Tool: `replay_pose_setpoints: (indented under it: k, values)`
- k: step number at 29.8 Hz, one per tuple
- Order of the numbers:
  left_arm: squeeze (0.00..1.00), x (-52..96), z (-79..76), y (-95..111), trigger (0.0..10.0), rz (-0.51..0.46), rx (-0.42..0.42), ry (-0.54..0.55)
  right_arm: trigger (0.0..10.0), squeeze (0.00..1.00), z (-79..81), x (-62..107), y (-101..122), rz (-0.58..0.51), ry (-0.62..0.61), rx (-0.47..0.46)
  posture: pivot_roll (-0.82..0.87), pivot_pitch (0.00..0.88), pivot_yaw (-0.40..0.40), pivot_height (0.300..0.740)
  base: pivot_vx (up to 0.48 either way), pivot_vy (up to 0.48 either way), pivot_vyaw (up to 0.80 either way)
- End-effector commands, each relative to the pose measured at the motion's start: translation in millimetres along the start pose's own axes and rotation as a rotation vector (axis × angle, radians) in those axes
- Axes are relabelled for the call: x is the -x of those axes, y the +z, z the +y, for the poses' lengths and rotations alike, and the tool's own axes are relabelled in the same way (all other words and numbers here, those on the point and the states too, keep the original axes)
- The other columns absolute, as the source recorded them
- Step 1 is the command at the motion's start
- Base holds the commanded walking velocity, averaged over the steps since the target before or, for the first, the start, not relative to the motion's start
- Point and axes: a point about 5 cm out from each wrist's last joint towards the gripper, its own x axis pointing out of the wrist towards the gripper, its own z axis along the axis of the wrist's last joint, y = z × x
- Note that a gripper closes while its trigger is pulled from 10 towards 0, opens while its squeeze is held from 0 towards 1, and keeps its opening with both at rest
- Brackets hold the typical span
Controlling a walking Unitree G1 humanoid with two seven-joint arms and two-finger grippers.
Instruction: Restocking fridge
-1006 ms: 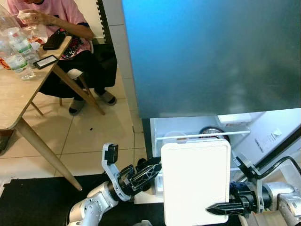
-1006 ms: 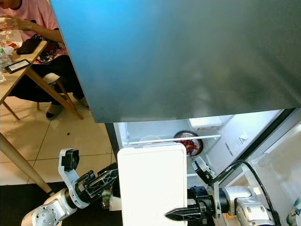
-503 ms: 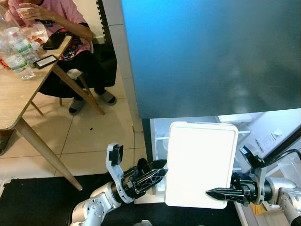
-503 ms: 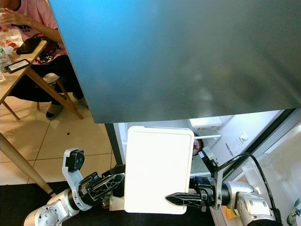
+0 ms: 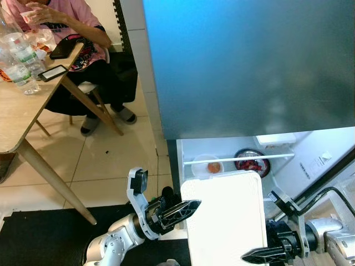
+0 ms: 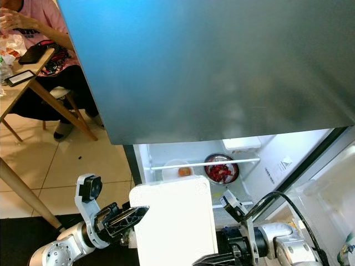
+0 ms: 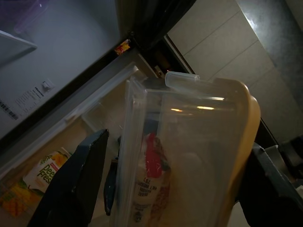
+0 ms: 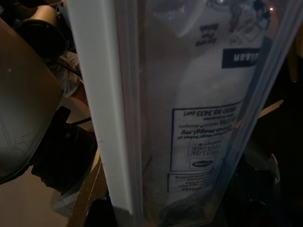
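At the bottom of the frame a white-lidded container (image 5: 224, 219) is carried between the two grippers. The left gripper (image 5: 178, 211) presses its left edge and the right gripper (image 5: 260, 256) its lower right edge; whether either pair of jaws is open or closed I cannot tell. Behind it the open fridge (image 6: 244, 160) shows a shelf with a bowl of red food (image 6: 221, 169). In the upper left, a person (image 5: 72, 25) sits at a tabletop (image 5: 16, 111).

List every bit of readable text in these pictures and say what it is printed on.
"Fres": carton in the fridge door shelf; the rest is cut off.
Label on the bottle inside the clear container: mirrored, too blurred to read.
Sticker on the fridge wall: too small to read.
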Motion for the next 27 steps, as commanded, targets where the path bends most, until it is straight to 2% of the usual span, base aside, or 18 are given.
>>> replay_pose_setpoints:
  k: [1,3,4,15,20,21,22,23,25,26,27]
  values:
    - [0.00,1.7,0.7,-2,10.0,0.011,-0.001,0.021,0.0,0.00,1.6,-8.8,8,0.015,0.043,0.058,-0.03,0.122,0.041,0.740,0.000,0.000,0.00]
    - [0.00,1.4,0.9,-2,10.0,0.014,-0.002,0.023,0.0,0.00,0.9,-9.3,9,0.013,0.040,0.060,-0.03,0.122,0.041,0.740,0.000,0.000,0.00]
    - [0.00,1.4,1.0,-3,0.0,0.025,0.005,0.022,0.0,0.00,-0.4,-9.5,10,0.014,0.030,0.066,-0.03,0.122,0.037,0.740,0.000,0.000,0.00]
    - [0.00,2.9,0.7,-8,0.0,0.051,0.016,0.032,0.0,0.00,-10.4,-5.6,14,0.000,-0.075,0.118,-0.02,0.121,0.038,0.740,0.000,0.000,0.00]
    - [0.00,4.2,1.2,-8,0.0,0.052,0.013,0.041,0.0,0.00,-14.0,-4.3,27,-0.089,-0.107,0.147,-0.02,0.114,0.036,0.740,0.000,0.000,0.00]
    - [0.00,4.2,1.7,-8,0.0,0.049,0.011,0.045,8.5,0.00,-14.4,-4.5,31,-0.114,-0.111,0.153,-0.02,0.108,0.035,0.740,0.000,0.000,0.00]
    - [0.00,4.2,1.7,-8,0.0,0.049,0.011,0.045,8.5,0.00,-14.4,-4.5,31,-0.114,-0.111,0.153,-0.02,0.108,0.035,0.740,0.000,0.000,0.00]
    - [0.00,4.3,2.3,-7,0.0,0.046,0.009,0.050,10.0,0.00,-14.8,-4.7,34,-0.138,-0.115,0.156,-0.02,0.106,0.034,0.740,0.000,0.000,0.00]
    - [0.00,3.9,3.3,-6,0.0,0.031,0.002,0.060,10.0,0.00,-16.6,-4.7,40,-0.197,-0.127,0.147,-0.02,0.103,0.034,0.740,0.000,0.000,0.00]
    - [0.00,4.1,5.1,-3,0.0,0.012,-0.007,0.075,10.0,0.01,-19.5,-3.1,45,-0.261,-0.148,0.138,-0.02,0.103,0.034,0.740,0.000,0.000,0.00]
    - [0.00,4.3,6.4,-2,0.0,-0.002,-0.012,0.085,10.0,0.65,-21.5,-2.1,49,-0.304,-0.162,0.131,-0.02,0.103,0.034,0.740,0.000,0.000,0.00]
